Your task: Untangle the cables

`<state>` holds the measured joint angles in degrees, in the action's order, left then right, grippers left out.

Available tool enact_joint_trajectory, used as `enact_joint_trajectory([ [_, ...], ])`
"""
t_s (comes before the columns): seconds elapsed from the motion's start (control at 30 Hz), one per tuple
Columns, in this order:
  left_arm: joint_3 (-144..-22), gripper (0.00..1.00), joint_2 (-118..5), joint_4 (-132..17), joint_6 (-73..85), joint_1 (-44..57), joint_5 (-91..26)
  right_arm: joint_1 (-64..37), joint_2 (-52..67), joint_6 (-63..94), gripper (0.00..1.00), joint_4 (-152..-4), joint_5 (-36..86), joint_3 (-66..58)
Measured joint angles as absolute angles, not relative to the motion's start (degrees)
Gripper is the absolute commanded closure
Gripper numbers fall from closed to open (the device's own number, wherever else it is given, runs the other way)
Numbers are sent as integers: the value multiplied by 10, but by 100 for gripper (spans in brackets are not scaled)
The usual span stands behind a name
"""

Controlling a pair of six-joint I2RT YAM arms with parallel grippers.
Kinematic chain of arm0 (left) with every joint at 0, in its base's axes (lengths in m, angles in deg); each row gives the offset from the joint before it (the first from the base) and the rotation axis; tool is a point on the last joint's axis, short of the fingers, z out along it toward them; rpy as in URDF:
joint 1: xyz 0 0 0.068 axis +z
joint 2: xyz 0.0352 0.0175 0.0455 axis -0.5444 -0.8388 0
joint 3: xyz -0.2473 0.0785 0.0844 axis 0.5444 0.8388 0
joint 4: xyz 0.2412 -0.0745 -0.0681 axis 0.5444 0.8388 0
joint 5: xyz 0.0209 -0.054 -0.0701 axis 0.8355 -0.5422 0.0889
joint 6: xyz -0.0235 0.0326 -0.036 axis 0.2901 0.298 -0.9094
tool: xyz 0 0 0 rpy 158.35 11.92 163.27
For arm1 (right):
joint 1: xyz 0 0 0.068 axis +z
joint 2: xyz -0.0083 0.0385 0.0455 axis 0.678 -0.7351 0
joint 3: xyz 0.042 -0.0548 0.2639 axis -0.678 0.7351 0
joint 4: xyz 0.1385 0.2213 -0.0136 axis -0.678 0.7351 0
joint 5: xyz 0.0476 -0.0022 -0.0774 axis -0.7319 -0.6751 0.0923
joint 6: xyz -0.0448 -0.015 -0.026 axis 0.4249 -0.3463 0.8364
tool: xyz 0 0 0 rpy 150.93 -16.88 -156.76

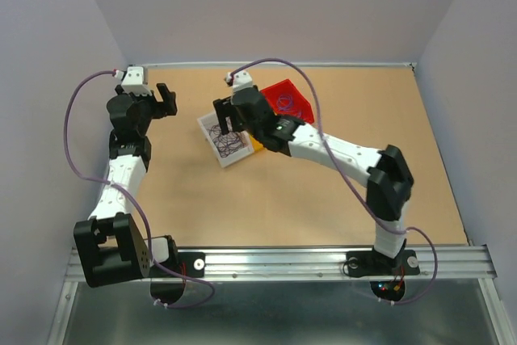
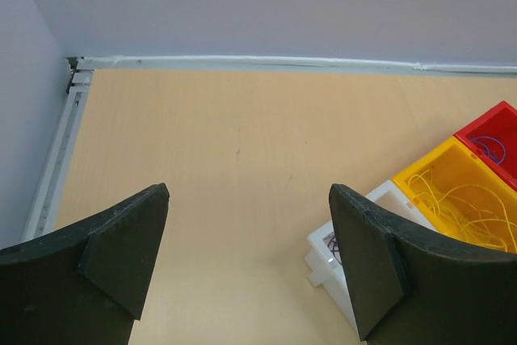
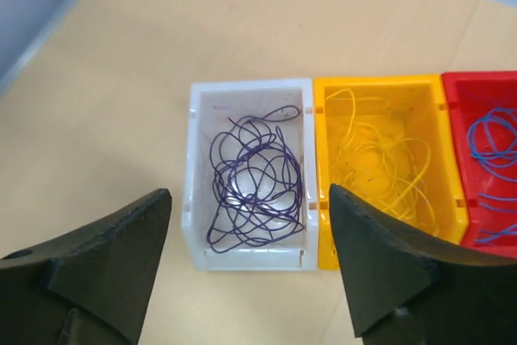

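Top external: tan table (image 1: 323, 199) between pale walls (image 1: 283, 6); left fingers (image 2: 121, 256) and right fingers (image 3: 380, 264) spread wide, empty.

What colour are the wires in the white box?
They're purple. The wires in the white box show best in the right wrist view.

Lighting even, diffuse, bright; shadows soft, faint under right arm (image 1: 339, 151). No glare. Wrist cams: fingers (image 3: 105, 264) slightly blurred, top corners soft.
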<state>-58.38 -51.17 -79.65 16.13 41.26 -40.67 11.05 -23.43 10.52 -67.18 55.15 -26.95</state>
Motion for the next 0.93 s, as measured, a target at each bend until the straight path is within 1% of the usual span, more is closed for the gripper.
enact_joint_trajectory([
  [0.03,-583,7,-511,-796,162,412,-407,110,-205,104,13,-683,551,-246],
  [0.07,-582,7,-511,-796,162,412,-410,111,-162,101,10,-706,548,-203],
  [0.13,-581,7,-511,-797,163,412,-415,111,-71,94,8,-736,545,-111],
  [0.2,-578,7,-509,-799,166,412,-424,111,21,87,7,-791,537,3],
  [0.27,-562,7,-501,-802,177,412,-439,111,105,84,5,-815,538,105],
  [0.37,-531,7,-480,-798,197,412,-458,111,229,88,1,-834,563,245],
  [0.4,-522,7,-472,-797,202,412,-462,111,264,91,1,-842,575,283],
  [0.43,-506,6,-455,-796,207,412,-470,111,325,92,1,-844,595,337],
  [0.5,-481,7,-421,-795,211,412,-483,111,419,93,2,-845,622,400],
  [0.6,-456,6,-365,-792,211,412,-503,111,548,94,2,-890,658,475],
  [0.7,-435,5,-315,-793,211,412,-515,110,589,95,2,-937,695,512],
  [0.8,-387,5,-258,-795,220,412,-525,110,583,96,3,-959,722,531],
  [0.83,-371,1,-242,-796,224,412,-526,110,577,99,4,-968,729,536],
  [0.93,-328,1,-210,-798,231,412,-526,110,556,103,3,-982,732,542],
])
